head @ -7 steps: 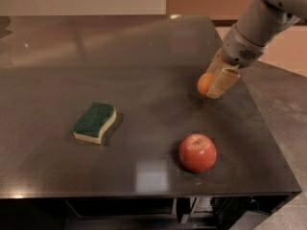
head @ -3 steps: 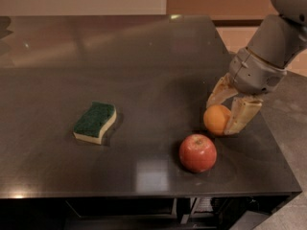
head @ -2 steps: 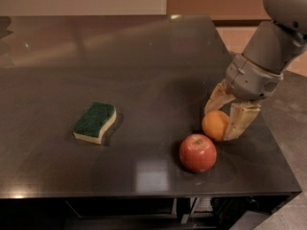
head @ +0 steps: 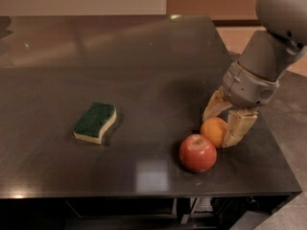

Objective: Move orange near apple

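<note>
The orange [head: 213, 130] is small and round and sits low at the table surface, right beside the red apple [head: 197, 152] and touching or nearly touching its upper right side. My gripper [head: 217, 130] comes down from the upper right, and its two pale fingers [head: 238, 126] stand on either side of the orange and are letting go of it. The apple rests on the dark table [head: 144, 61] near the front edge, just left of and in front of the gripper.
A green and yellow sponge [head: 95, 122] lies on the left part of the table. The table's front edge [head: 144, 189] runs just in front of the apple and its right edge [head: 268, 128] is close behind the gripper. The grey arm [head: 268, 56] fills the upper right.
My gripper has carried the orange from the table's right side toward the front and down, ending next to the apple. The apple and sponge have not moved.
</note>
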Robot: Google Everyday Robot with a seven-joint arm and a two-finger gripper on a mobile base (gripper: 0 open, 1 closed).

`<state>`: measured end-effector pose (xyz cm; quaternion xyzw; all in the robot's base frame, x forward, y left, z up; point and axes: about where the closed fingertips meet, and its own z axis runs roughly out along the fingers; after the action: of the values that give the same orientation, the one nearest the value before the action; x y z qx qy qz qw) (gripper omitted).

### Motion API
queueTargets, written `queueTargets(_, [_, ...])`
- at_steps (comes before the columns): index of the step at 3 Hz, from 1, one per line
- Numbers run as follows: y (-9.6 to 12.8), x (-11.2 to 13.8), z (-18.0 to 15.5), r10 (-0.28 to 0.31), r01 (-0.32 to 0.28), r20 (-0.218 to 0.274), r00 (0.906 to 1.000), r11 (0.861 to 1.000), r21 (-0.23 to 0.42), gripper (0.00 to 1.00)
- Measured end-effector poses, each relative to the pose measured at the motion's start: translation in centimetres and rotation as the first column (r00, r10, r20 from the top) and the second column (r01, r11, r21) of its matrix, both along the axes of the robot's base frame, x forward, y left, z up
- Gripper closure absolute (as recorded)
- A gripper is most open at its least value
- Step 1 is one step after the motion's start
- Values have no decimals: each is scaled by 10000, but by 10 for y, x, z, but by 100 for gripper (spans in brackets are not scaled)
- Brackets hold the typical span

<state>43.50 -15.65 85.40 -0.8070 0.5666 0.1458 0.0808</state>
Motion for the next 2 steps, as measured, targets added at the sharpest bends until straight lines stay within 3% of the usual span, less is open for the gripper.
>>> queueTargets(2, [2, 2, -4, -104, 104, 152, 9998, 9999, -11, 14])
